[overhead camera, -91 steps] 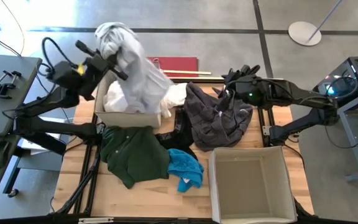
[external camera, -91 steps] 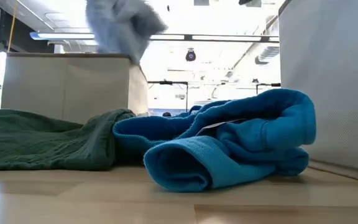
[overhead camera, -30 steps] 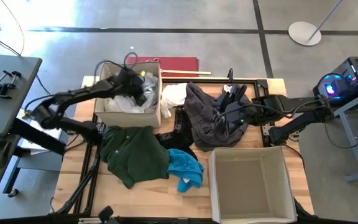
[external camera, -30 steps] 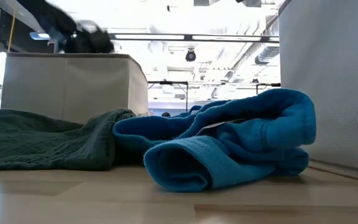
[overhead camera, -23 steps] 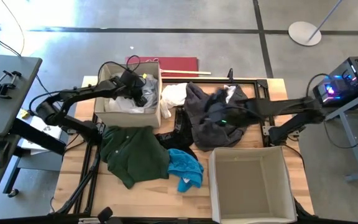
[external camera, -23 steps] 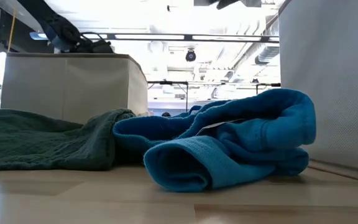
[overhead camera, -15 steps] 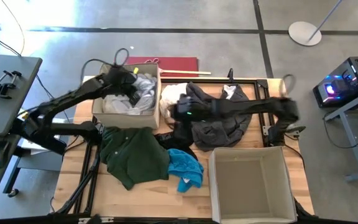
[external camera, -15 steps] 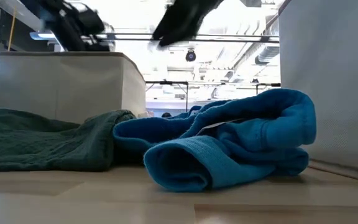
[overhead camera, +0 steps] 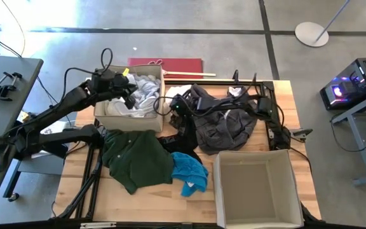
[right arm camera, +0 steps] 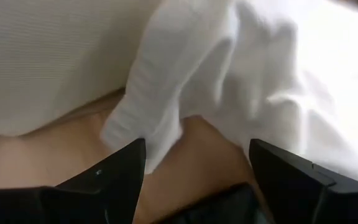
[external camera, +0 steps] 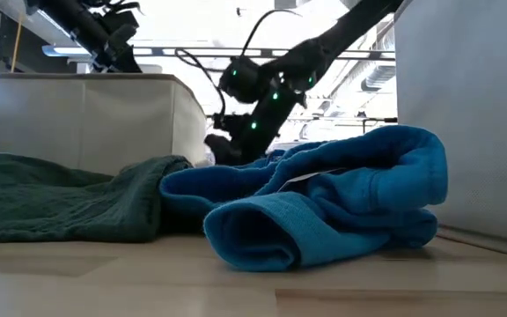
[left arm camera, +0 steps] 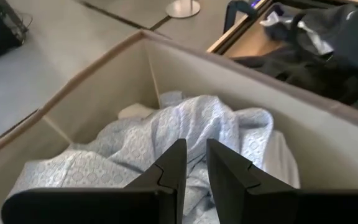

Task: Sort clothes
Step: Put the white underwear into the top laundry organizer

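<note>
The right gripper (right arm camera: 194, 165), fingers spread wide and empty, hovers just above the white garment (right arm camera: 229, 68) near the table's far edge beside the left fabric box (overhead camera: 131, 116), nearer it than the left gripper (left arm camera: 191, 171), nearly closed and empty, over that box.

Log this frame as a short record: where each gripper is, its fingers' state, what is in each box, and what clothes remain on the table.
left gripper: over the far beige fabric box, fingers shut, empty
right gripper: fingers open, at the white garment beside that box
far box contents: pale grey-blue patterned garment
near beige fabric box: empty
on table: dark green garment, bright blue garment, dark grey garment
</note>
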{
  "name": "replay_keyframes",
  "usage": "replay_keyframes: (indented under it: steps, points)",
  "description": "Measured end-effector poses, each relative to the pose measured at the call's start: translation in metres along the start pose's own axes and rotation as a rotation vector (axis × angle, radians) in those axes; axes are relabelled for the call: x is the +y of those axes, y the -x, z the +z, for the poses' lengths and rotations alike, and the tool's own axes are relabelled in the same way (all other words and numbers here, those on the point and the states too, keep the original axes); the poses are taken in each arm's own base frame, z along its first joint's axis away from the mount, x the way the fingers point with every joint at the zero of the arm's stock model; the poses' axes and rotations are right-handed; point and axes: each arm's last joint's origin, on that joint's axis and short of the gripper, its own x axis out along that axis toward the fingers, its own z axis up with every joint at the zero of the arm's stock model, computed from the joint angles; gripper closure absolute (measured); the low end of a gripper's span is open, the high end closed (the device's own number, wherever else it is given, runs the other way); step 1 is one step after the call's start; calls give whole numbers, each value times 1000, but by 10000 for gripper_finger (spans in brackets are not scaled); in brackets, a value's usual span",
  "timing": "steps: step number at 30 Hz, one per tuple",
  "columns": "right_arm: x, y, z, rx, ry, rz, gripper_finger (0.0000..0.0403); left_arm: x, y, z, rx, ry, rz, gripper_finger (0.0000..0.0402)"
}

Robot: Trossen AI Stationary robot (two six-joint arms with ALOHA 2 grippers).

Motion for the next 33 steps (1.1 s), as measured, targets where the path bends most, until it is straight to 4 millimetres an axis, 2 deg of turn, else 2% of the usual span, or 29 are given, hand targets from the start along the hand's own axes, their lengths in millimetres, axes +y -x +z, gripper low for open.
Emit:
replay_keyframes:
  steps: [4,8,15,17,19,21,25,29,33]
  points:
    - [1,-16,-6,-4,-14,66,137,-5,-1,4,-32,-14,-22,349]
    - [4,-27,-7,-43,-18,115,180,-10,0,5,-42,-30,-45,349]
    - [8,-38,-5,-138,-19,171,319,-14,0,6,-53,-52,-63,349]
    - [9,-35,-2,-151,-18,170,369,-15,0,6,-52,-53,-64,349]
    - [9,-25,3,-164,-3,138,392,-15,0,5,-44,-54,-64,349]
    - [11,-7,13,-191,16,81,388,-15,0,4,-37,-55,-64,349]
    - [21,48,32,-221,107,-41,398,-14,0,5,-49,-86,-60,349]
    - [39,118,45,-285,196,-161,397,-20,-6,6,-150,-169,-79,349]
    - [54,190,52,-401,284,-251,400,-32,-22,-4,-363,-235,-215,349]
